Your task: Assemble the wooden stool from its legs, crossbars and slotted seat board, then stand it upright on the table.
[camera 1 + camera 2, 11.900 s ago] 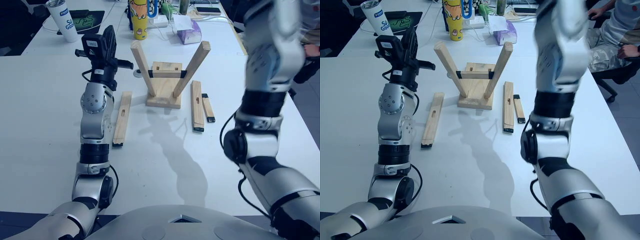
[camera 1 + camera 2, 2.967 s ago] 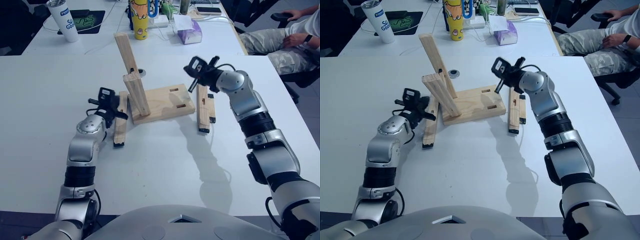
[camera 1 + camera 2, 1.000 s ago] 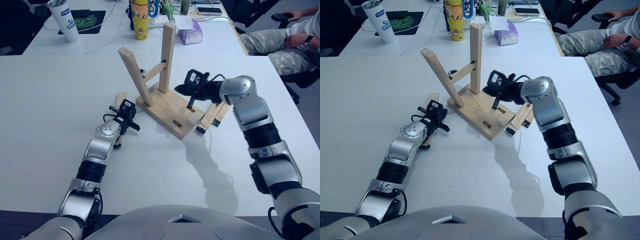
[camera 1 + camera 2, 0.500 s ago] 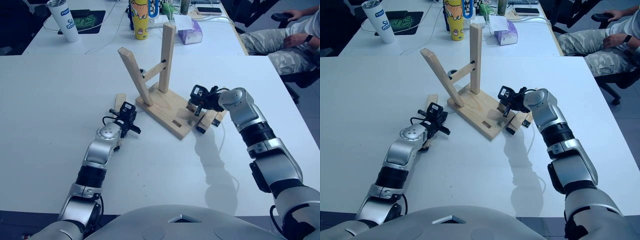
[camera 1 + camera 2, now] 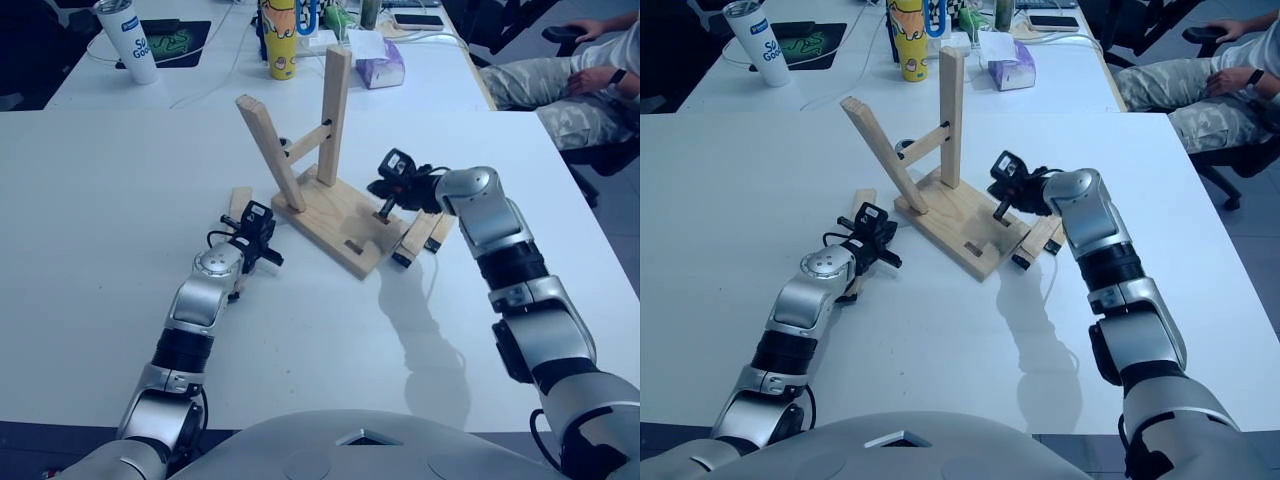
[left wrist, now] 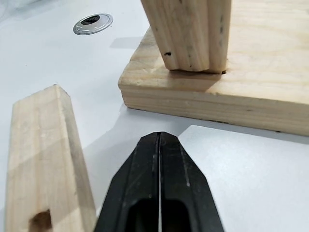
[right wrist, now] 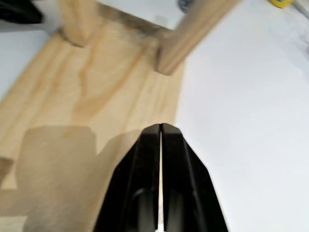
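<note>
Stool partly built, seen from the head and wrist views. The slotted seat board [image 5: 340, 218] lies flat on the table [image 5: 90, 200], corner-on to me. Two legs are seated in it: a slanted leg [image 5: 268, 150] and an upright leg [image 5: 335, 110], joined by a crossbar [image 5: 307, 143]. The board and both legs stand where they stood half a second ago.

The left gripper [image 5: 262, 232] rests low at the board's near-left corner, as before. Its jaws are pressed fully together with nothing between them, and the tip stops just short of the board's edge. A loose leg [image 6: 43, 159] lies just beside it, and a metal disc [image 6: 92, 21] sits in the table beyond.

The right gripper [image 5: 383, 205] has changed most. Half a second ago it sat lower, near the board's right edge. It has since lifted and drawn in toward the seated legs, and it now hangs over the board's top face. Its fingers [image 7: 145, 183] are closed against each other and carry nothing. I cannot tell whether the tip touches the wood.

A second loose leg [image 5: 416, 240] and a short bar [image 5: 442, 230] lie side by side on the table just right of the board, unmoved.
</note>
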{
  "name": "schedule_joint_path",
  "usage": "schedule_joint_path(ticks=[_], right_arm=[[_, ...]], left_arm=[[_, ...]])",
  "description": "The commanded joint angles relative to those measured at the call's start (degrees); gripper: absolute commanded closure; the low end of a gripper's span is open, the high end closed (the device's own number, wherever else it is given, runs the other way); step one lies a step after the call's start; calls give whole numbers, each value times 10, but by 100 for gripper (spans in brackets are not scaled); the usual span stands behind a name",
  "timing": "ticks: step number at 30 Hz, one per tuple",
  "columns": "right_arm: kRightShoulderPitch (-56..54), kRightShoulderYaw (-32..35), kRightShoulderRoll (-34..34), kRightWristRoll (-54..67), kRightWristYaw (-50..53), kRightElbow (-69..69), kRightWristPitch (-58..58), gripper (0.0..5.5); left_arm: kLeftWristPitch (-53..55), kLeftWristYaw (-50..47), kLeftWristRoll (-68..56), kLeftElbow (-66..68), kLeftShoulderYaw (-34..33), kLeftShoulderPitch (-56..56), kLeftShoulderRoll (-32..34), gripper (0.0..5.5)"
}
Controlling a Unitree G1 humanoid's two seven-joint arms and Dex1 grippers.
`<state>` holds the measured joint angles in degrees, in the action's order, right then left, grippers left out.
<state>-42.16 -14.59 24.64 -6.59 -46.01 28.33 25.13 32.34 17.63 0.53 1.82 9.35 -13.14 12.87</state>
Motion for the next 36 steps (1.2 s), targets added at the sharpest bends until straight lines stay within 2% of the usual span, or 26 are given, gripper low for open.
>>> schedule_joint_path(ticks=[1, 6, 12, 17, 21, 23, 25, 28, 32, 36], right_arm=[[-3, -32, 15, -45, 19, 78, -29, 548], [17, -60, 34, -57, -46, 83, -52, 548], [75, -60, 61, 11, -181, -92, 3, 548], [116, -48, 57, 45, -183, -181, 57, 548], [119, 1, 40, 57, -109, -175, 56, 548], [121, 46, 32, 74, -64, -181, 54, 548], [122, 117, 8, 101, 5, -202, 46, 548], [127, 236, -45, 158, 124, -243, 111, 548], [194, 317, -78, 106, 314, -323, 176, 489], [277, 314, -90, 95, 359, -427, 315, 433]], left_arm=[[-38, -16, -23, -15, -34, -5, -25, 550], [-89, -47, -41, -22, -74, 0, -51, 550], [-121, -74, -64, -32, -129, 0, -52, 550], [-115, -73, -69, -29, -154, 4, -30, 550], [-106, -67, -70, -43, -158, 15, -17, 550], [-88, -64, -75, -70, -159, 36, -13, 550], [-72, -60, -79, -99, -159, 61, -8, 550], [-53, -58, -83, -128, -157, 88, -5, 550], [-38, -71, -83, -162, -155, 98, -13, 550], [-29, -85, -83, -193, -152, 121, -24, 550]])
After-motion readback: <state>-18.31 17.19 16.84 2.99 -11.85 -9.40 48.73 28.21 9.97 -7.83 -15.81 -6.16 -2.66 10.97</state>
